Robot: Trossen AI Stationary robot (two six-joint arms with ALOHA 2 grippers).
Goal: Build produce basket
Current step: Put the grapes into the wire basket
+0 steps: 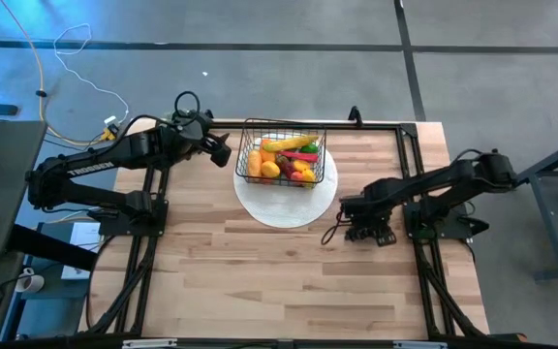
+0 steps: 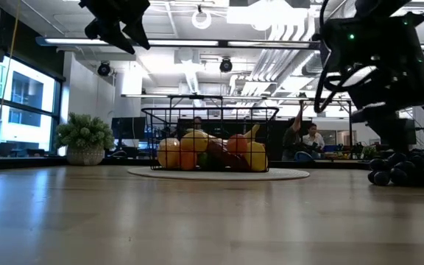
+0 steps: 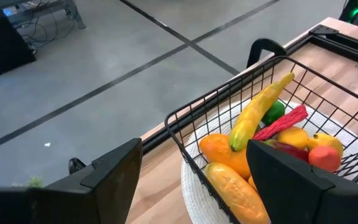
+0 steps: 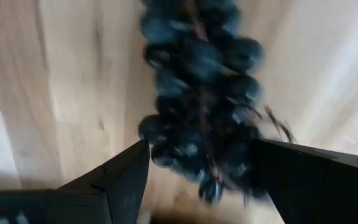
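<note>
Overhead camera first: wooden table (image 1: 260, 271) with a round white plate (image 1: 289, 208) near its far edge, and the black wire basket (image 1: 281, 153) sitting on that plate. Inside the basket lie a yellow banana (image 1: 291, 143), a red chilli (image 1: 302, 156), a lemon (image 1: 270, 170) and other small produce. The left gripper (image 1: 223, 149) hangs just beside the basket's left side, holding nothing. The right gripper (image 1: 355, 221) reaches down to the table just right of the plate, where a dark bunch of grapes (image 1: 368, 234) lies.

Table-height camera: the basket (image 2: 210, 140) stands mid-table on the plate (image 2: 219, 174), with orange and yellow fruit showing through its grid. The left gripper (image 2: 112, 26) hangs high above the table, left of the basket. The grapes (image 2: 403, 168) rest on the wood at far right, under the bulk of the right arm. People sit in the room beyond.

Left wrist camera: the left gripper (image 3: 191, 180) has its fingers spread apart and empty, with the basket (image 3: 229, 118) corner between and past them; the banana (image 3: 257, 115), chilli (image 3: 281, 123) and a green piece (image 3: 272, 113) are clear.

Right wrist camera: the right gripper (image 4: 197, 180) has its fingers parted on either side of the grapes (image 4: 201, 93), which lie on the wood; whether the fingers touch the bunch I cannot tell.
</note>
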